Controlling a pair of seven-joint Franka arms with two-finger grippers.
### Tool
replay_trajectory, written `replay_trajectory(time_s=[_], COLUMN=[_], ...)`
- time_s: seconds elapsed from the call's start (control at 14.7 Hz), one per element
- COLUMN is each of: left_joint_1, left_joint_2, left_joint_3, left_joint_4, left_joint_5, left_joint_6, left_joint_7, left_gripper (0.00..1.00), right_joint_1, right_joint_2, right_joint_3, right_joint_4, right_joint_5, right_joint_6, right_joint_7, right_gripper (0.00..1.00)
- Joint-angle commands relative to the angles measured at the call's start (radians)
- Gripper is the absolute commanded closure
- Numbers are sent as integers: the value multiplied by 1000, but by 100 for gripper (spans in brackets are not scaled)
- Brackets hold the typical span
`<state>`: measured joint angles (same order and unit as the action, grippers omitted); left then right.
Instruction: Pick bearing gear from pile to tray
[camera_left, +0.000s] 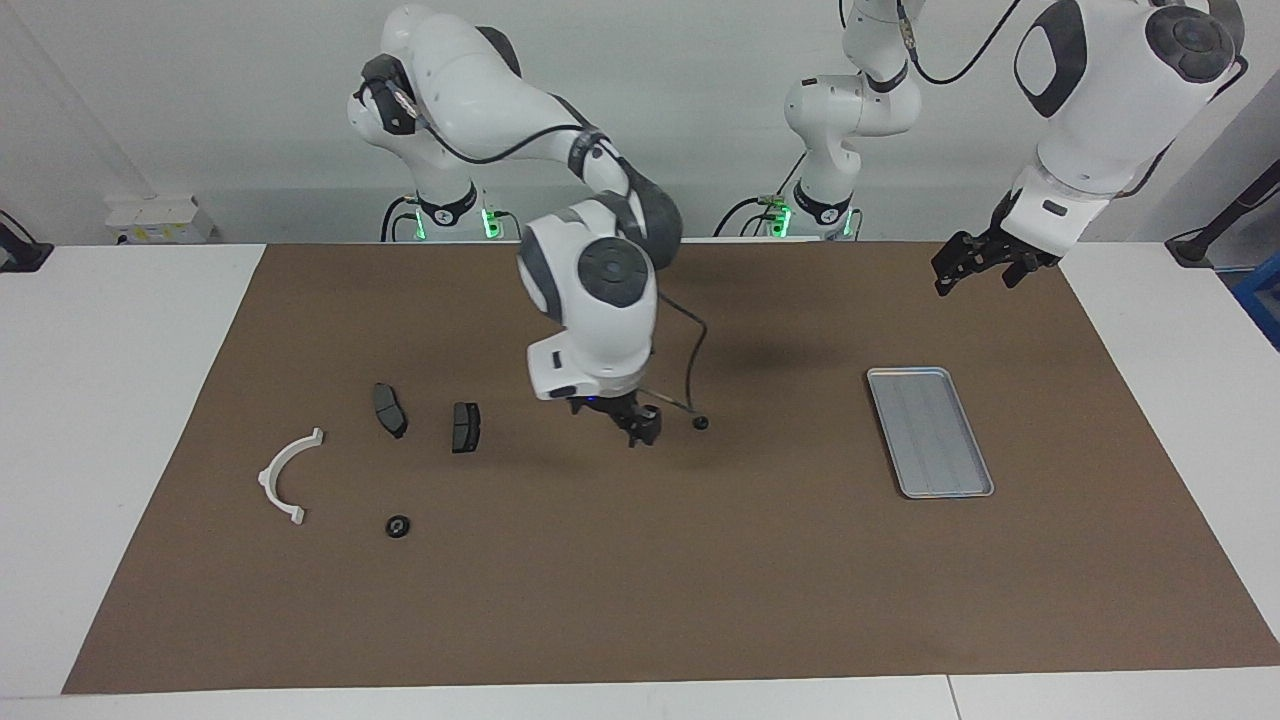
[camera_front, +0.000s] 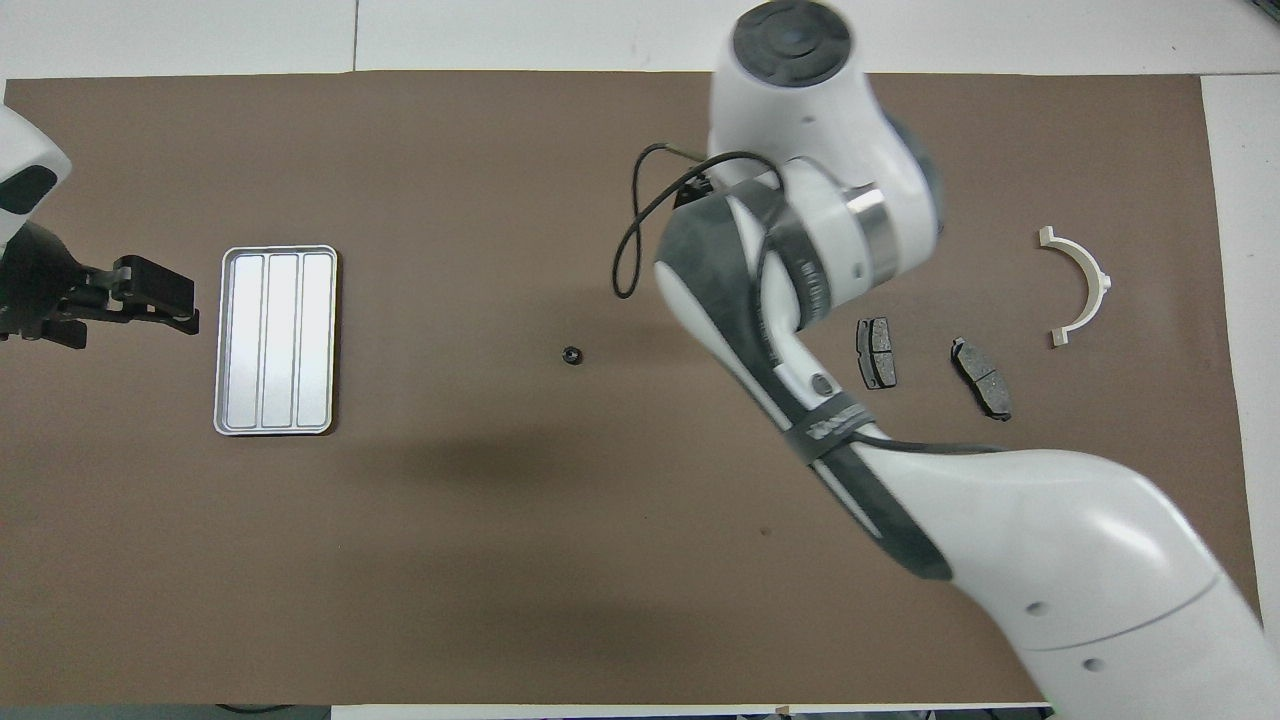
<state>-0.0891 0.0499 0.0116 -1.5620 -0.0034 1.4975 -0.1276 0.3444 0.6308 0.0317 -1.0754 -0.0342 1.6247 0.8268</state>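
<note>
A small black round piece lies alone on the brown mat between the pile and the tray; it also shows in the overhead view. My right gripper moves well above the mat some way from this piece, toward the pile. In the overhead view the arm hides it. The pile holds a white half-ring bracket, two dark brake pads and a second black round piece. The silver tray holds nothing. My left gripper waits open in the air near the tray.
The brown mat covers most of the white table. The right arm's cable loops over the mat's middle. In the overhead view the right arm's body crosses above the mat beside the brake pads.
</note>
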Motion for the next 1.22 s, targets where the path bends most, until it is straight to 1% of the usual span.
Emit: replay_trajectory(time_s=[0.0,0.07,0.2,0.34,0.41,0.54,0.81,1.02,1.15], left_joint_1=[-9,-9,-9,-9,-9,-9,-3,2,0], left_joint_2=[-28,-28,-28,-28,-28,-28,-30,-41,-42], left_joint_3=[5,5,5,5,5,5,7,10,10], left_joint_4=[-29,-29,-29,-30,-29,-29,-29,-23,-23], left_joint_5=[6,6,6,6,6,6,6,6,6], left_joint_6=[-3,-3,-3,-3,-3,0,0,1,4], left_joint_7=[2,2,2,0,2,3,-3,3,-9], left_gripper=[0,0,0,0,0,0,0,0,0], right_joint_1=[-122,-161,-234,-295,-312,-324,-329,-331,-331], right_joint_2=[-29,-29,-51,-62,-57,-39,3,3,4], right_joint_3=[16,16,16,16,16,14,16,16,16], right_joint_4=[-37,-53,-136,-251,-285,-320,-334,-405,-429], right_joint_5=[-10,-12,-23,-26,-26,-27,-52,-53,-53], right_joint_6=[-6,12,99,237,292,366,454,569,610], right_joint_7=[-367,-429,-549,-629,-649,-658,-664,-670,-686], right_gripper=[0,0,0,0,0,0,0,0,0])
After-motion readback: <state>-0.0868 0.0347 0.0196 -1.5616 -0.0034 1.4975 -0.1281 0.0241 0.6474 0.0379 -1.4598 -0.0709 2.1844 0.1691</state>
